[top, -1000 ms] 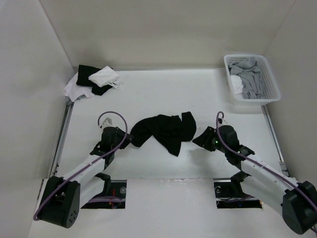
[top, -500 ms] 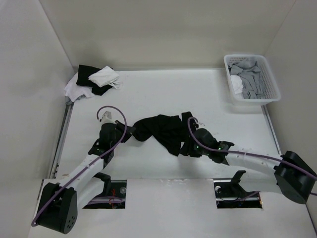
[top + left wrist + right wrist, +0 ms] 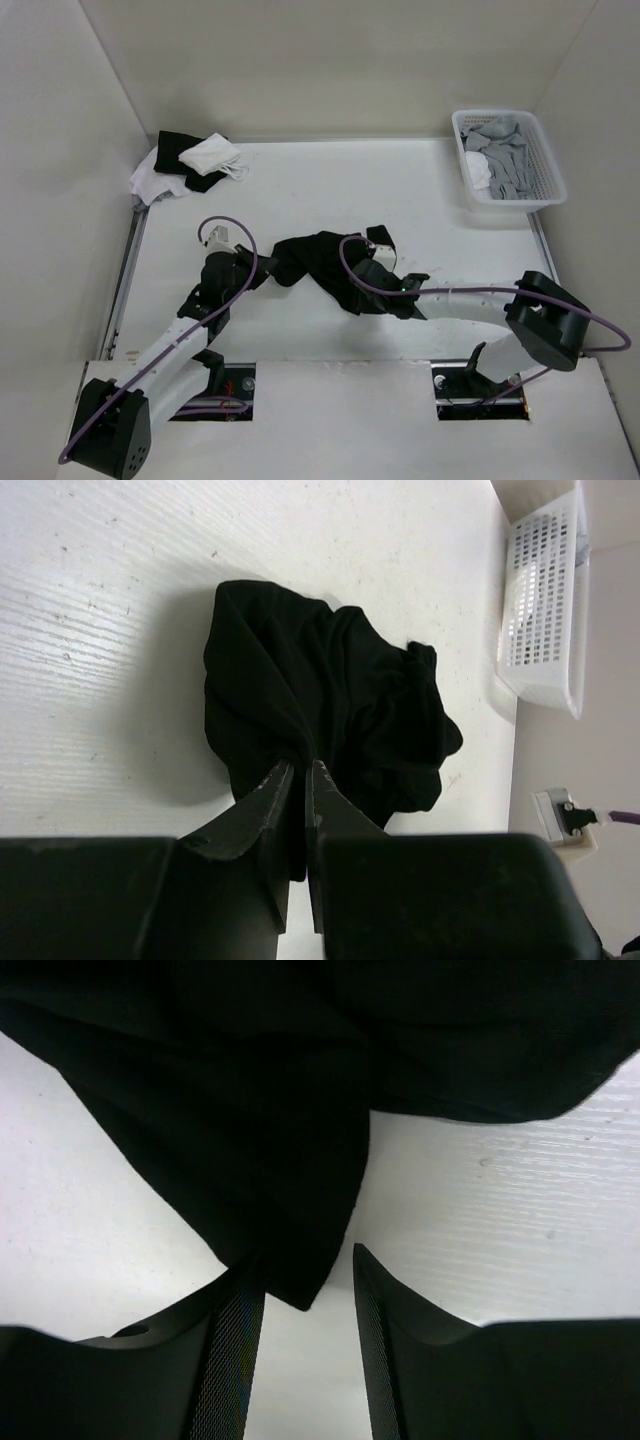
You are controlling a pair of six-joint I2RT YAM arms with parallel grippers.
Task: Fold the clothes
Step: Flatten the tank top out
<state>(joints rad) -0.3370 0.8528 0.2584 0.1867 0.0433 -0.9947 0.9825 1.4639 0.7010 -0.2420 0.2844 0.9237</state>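
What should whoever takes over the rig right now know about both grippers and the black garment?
Left gripper: shut, pinching one edge of the black garment.
Right gripper: open, with a pointed corner of the garment between its fingers, not clamped.
Garment: crumpled in a bunch at the middle of the table.
Done: one edge is gripped. No fold has been made.
Left: probably close the right gripper on that corner, pull the garment out flat, then fold it.
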